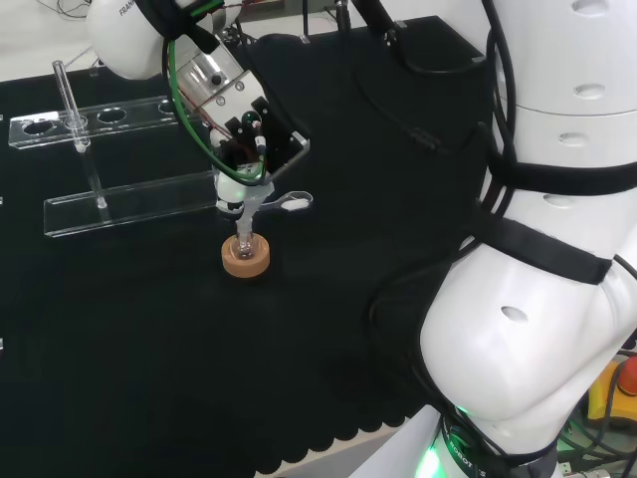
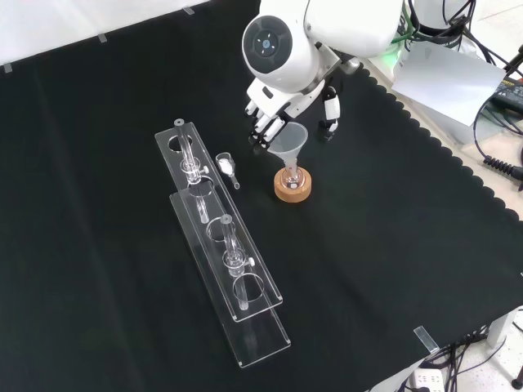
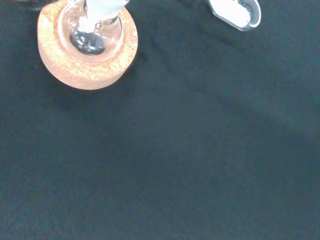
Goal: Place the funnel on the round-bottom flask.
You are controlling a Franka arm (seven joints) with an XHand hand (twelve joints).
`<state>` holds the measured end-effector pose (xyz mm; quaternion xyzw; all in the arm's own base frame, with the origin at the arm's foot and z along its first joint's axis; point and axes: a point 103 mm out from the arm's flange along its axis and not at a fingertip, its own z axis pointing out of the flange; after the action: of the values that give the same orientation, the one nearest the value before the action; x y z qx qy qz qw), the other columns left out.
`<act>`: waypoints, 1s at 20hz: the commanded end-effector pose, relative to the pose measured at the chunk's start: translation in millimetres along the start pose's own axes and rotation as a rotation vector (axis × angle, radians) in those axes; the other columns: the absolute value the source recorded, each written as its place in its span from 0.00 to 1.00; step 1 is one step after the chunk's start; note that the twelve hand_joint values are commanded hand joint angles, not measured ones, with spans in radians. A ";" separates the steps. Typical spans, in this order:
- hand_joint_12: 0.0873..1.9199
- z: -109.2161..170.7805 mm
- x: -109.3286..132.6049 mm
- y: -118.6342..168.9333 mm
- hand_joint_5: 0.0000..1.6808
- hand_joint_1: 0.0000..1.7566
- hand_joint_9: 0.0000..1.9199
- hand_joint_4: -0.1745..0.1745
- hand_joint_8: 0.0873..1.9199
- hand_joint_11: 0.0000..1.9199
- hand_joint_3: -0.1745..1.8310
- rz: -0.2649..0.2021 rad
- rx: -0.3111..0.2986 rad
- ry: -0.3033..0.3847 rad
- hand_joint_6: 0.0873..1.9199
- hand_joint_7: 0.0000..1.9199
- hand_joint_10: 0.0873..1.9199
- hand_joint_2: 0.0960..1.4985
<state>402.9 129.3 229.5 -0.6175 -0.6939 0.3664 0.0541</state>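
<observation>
One clear funnel [image 2: 292, 141] sits stem-down in flask [image 2: 293, 177].

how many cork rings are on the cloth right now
1. The cork ring sits under the round-bottom flask, right of the clear rack in the front view. None seems hidden.

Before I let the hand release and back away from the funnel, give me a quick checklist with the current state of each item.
1. Funnel stem in the neck of the round-bottom flask: ok, front view shows the stem going down into it.
2. Flask seated in the cork ring: ok, centred in the wrist view.
3. Funnel upright: ok in front view; slight lean cannot be ruled out.
4. Hand clear of the funnel rim: cannot tell, fingers are right at the rim.
5. Scoop clear of the stand: ok, lies apart on the cloth.
6. Test tube rack out of the retreat path: ok.
</observation>
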 end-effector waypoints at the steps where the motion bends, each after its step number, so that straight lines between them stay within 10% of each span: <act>1: 0.70 -2.4 -1.9 -10.0 0.15 0.34 0.33 0.43 0.32 0.20 0.35 0.002 -0.028 0.003 0.00 0.07 0.28 0.34; 20: 0.70 -3.1 -44.7 -46.4 0.19 0.36 0.31 0.41 0.33 0.20 0.34 0.033 -0.255 0.122 0.00 0.14 0.28 0.37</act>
<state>379.2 109.6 271.2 -0.6403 -0.7164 0.2769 0.0094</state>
